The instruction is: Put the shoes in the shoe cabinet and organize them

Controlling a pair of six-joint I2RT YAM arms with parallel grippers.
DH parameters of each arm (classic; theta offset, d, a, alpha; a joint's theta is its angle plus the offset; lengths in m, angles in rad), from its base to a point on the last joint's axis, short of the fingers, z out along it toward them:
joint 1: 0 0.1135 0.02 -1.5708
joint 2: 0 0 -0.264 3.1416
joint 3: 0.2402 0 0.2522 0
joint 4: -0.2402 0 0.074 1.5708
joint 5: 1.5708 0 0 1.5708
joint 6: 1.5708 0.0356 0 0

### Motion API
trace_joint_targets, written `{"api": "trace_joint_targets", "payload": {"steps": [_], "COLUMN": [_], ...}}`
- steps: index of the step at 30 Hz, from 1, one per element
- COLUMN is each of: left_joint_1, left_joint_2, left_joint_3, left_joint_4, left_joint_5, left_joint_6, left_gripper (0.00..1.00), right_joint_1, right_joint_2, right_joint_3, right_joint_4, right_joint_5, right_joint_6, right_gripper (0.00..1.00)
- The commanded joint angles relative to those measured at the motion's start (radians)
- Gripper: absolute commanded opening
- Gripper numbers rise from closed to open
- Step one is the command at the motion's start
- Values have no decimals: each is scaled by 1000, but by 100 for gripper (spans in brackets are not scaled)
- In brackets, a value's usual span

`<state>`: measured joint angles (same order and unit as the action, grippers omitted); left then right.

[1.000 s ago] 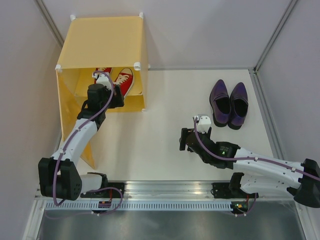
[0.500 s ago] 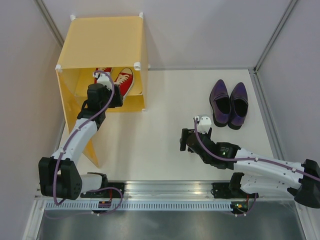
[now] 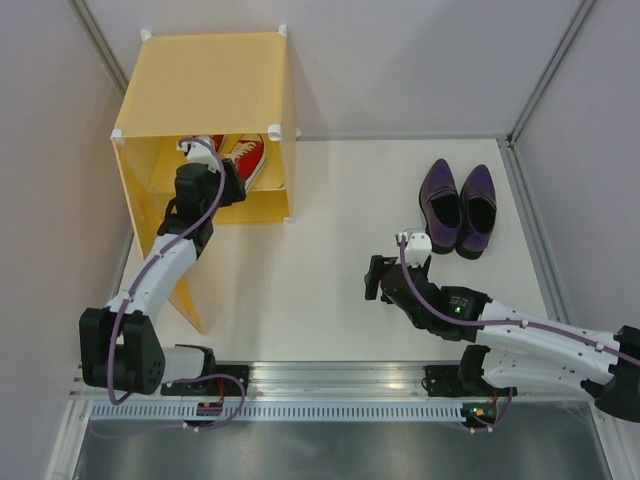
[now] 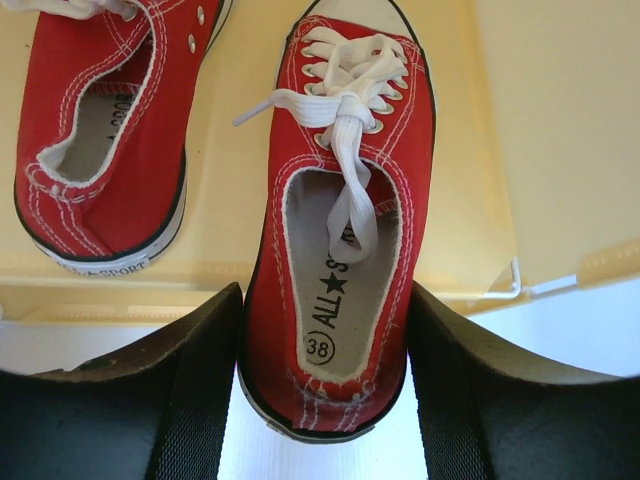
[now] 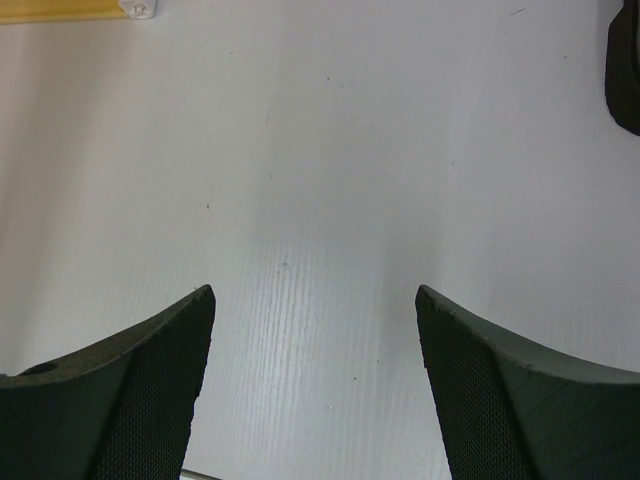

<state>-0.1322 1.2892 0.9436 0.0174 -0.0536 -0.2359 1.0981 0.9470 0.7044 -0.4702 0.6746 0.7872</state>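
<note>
Leftmost, top view: yellow cabinet (image 3: 205,80) stands at the far left of the table (image 3: 320,200), its door (image 3: 130,210) swung open toward the near side. The left arm reaches into the upper opening.

Left end effector (image 3: 235,180) (image 4: 325,290): clamped on the heel of a red sneaker (image 3: 250,158) (image 4: 345,200), one finger pressed to each side. The sneaker lies flat, toe pointing into the cabinet, white laces tied. Its front and middle rest on the yellow cabinet shelf; the heel overhangs the front lip. Insole reads "38".

Second red sneaker (image 3: 210,145) (image 4: 100,130): inside the cabinet just to the left of the held one, roughly parallel, not touching it.

Right end effector (image 3: 378,280) (image 5: 315,300): fingers spread apart, gripping nothing, above bare white table near the middle. A white cabinet corner shows at the top left of its wrist view.

Purple shoes (image 3: 458,208): side by side on the table at the right, toes away from the arms, well apart from the cabinet. The edge of one (image 5: 625,70) shows at the right of the wrist view.
</note>
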Motion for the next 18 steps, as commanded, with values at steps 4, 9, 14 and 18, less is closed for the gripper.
{"api": "trace_joint_targets", "payload": {"steps": [4,9,14,18], "left_joint_1": [2,-1,-3,-4], "left_joint_2": [73,113,140,165], "left_joint_3": [63,63,81,106], "left_joint_4": [164,216,256,269], "left_joint_5": [-101,-134,-172,-178], "left_joint_6": [-94,-98,-92,-83], "left_gripper": [2,2,2,2], "right_joint_1": [-9,-12,-15,-15], "right_joint_2": [-16,-22,-31,-34], "right_joint_3": [-13,-14,-16,-16], "right_joint_4": [-16,-27,-38,-42], "right_joint_5": [31,36,40,42], "right_joint_6": [-12,-13,-11,-13], "right_gripper": [85,85,85,85]}}
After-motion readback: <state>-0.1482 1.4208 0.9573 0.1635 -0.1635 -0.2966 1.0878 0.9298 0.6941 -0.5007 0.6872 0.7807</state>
